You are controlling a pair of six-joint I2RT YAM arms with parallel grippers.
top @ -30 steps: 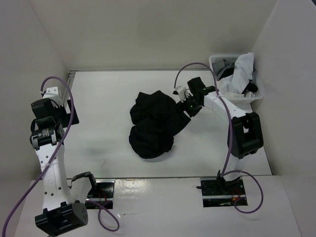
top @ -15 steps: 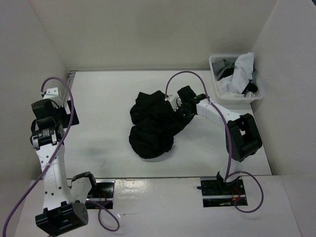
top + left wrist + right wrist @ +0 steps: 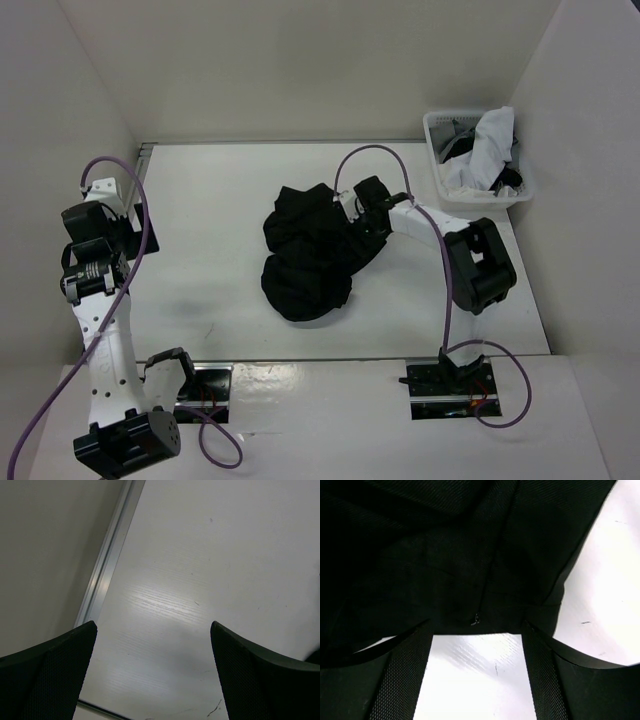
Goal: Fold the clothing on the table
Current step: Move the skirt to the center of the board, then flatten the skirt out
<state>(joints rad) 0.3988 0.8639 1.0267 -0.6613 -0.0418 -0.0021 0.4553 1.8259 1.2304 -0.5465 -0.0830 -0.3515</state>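
basket (image 3: 434,124): white plastic, with holes in its sides
white cloth (image 3: 492,136): piled in the basket, hanging over its rim
grey cloth (image 3: 461,130): in the basket too

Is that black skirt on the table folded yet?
Not folded. The skirt lies in a crumpled, lumpy heap on the table, with a flat part and a straight hem only at its right end.

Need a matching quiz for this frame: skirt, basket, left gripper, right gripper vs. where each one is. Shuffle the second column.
1 skirt
2 basket
3 left gripper
4 right gripper

A far right corner of the table
B open over bare table near its left edge
C crumpled mid-table
D open at the skirt's right edge

Pairs: 1-C, 2-A, 3-B, 4-D
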